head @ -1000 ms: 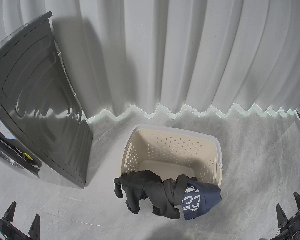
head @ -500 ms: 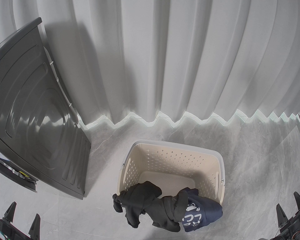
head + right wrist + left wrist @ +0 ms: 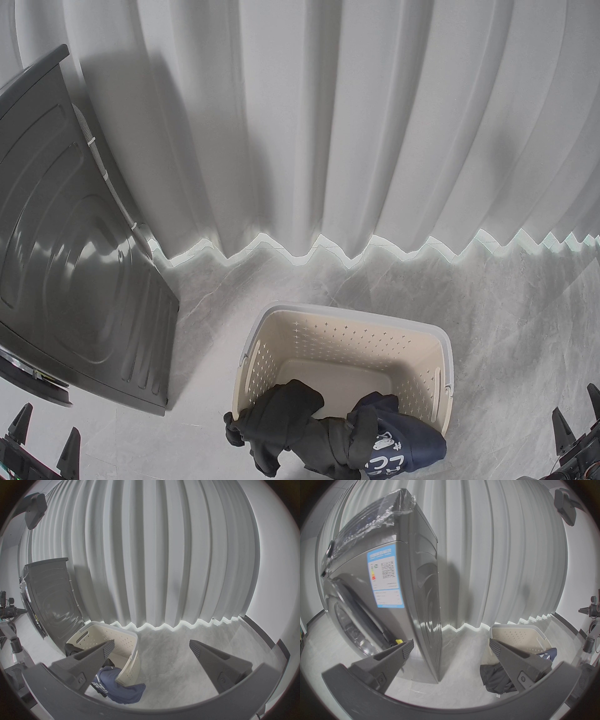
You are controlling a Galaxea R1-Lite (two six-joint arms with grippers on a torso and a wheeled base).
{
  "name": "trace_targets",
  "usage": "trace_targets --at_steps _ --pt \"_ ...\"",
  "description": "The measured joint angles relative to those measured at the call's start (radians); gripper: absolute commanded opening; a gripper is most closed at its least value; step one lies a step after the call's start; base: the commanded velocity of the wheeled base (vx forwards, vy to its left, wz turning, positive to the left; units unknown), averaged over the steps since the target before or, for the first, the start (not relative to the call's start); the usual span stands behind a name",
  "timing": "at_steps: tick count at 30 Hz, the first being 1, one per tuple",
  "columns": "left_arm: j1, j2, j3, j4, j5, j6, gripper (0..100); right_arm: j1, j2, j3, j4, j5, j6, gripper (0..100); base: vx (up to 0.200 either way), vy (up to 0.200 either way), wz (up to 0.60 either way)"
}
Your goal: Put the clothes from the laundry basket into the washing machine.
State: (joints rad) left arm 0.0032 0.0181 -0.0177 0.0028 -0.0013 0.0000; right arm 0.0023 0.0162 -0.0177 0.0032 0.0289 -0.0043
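The left gripper (image 3: 45, 431) and right gripper (image 3: 574, 406) were spread open, empty. The clothes (image 3: 294, 419), seemingly two garments, draped over the near rim of the laundry basket (image 3: 350, 310), right of the washing machine (image 3: 69, 269).

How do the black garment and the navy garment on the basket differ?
Colour: the black garment is plain, while the navy garment bears white print. Place: the black garment drapes the near rim of the laundry basket on the washing machine side; the navy garment hangs at the other near corner. Shared: both spill over the near rim, touching each other.
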Motion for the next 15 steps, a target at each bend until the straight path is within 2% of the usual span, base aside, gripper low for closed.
trace_targets --at_steps 15 --pt "0.001 0.000 0.000 0.000 0.000 0.000 100 0.000 0.000 0.000 0.000 0.000 0.000 100 0.000 0.000 0.00"
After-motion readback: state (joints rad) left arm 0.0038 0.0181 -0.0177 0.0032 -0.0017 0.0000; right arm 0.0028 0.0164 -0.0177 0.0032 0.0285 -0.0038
